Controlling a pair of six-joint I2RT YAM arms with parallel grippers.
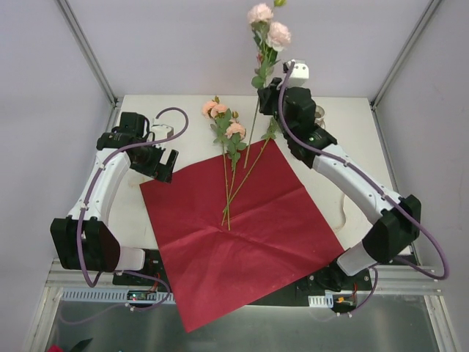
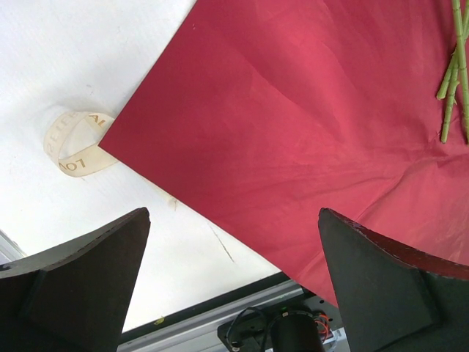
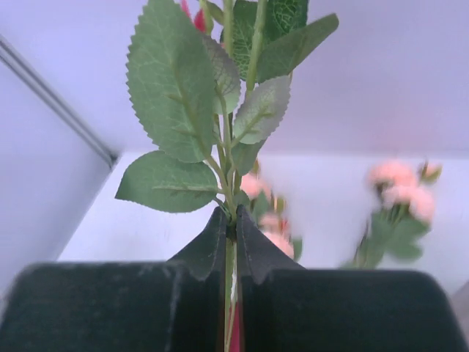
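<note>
My right claw [image 3: 233,220] is clamped on the stem of a pink rose spray [image 1: 267,37], holding it upright over the far edge of the table [image 1: 183,110] (leaves crowd my wrist view). My left claw [image 2: 233,214] hangs, fingers apart, above the left corner of the red wrapping paper [image 1: 242,227], where more rose stems [image 1: 229,147] lie. A cream ribbon [image 2: 73,143] sits at that corner.

1 ribbon loop [image 2: 79,163] on wht tbl [image 2: 58,59].

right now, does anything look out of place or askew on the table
The red wrapping paper lies askew, set as a diamond to the table, and its near corner hangs past the table's near edge. Nothing looks spilled or torn.
</note>
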